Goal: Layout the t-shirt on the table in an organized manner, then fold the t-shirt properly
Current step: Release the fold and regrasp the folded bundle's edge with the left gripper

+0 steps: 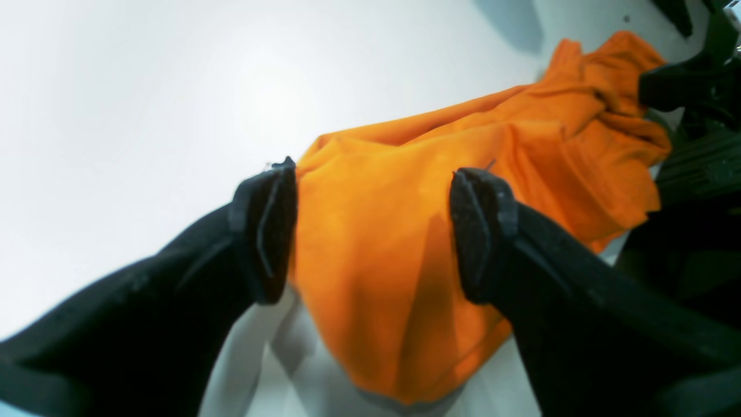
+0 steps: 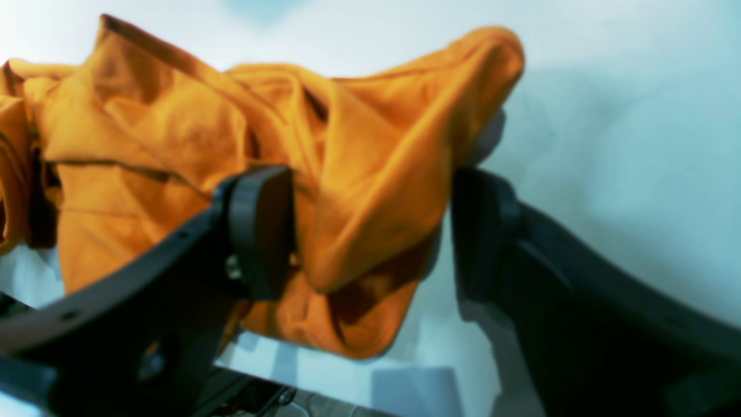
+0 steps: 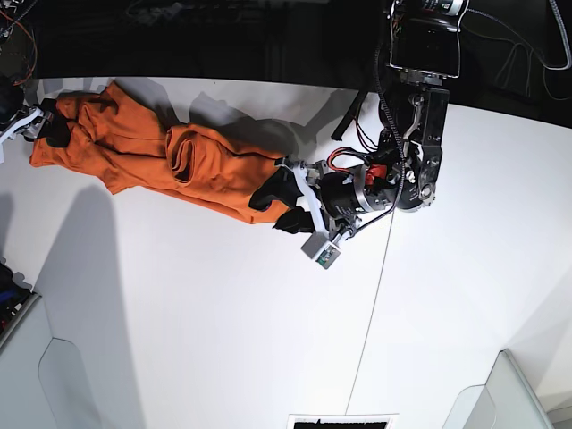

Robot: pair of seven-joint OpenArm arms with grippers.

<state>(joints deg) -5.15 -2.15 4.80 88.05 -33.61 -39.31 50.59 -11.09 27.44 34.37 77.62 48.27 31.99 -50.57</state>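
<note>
Both grippers, left (image 1: 373, 231) and right (image 2: 370, 231), gape apart astride the bunched orange fabric t-shirt (image 3: 179, 161) along the white table's (image 3: 223, 322) far edge.

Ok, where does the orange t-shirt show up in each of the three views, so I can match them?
Left wrist: the t-shirt fills the centre, one end lying between the open left end effector fingers.
Right wrist: it spreads bunched across the upper left and centre, a fold sitting between the open right end effector fingers.
Base: a long crumpled strip at upper left.
Shared landmark: the white table under it.
</note>
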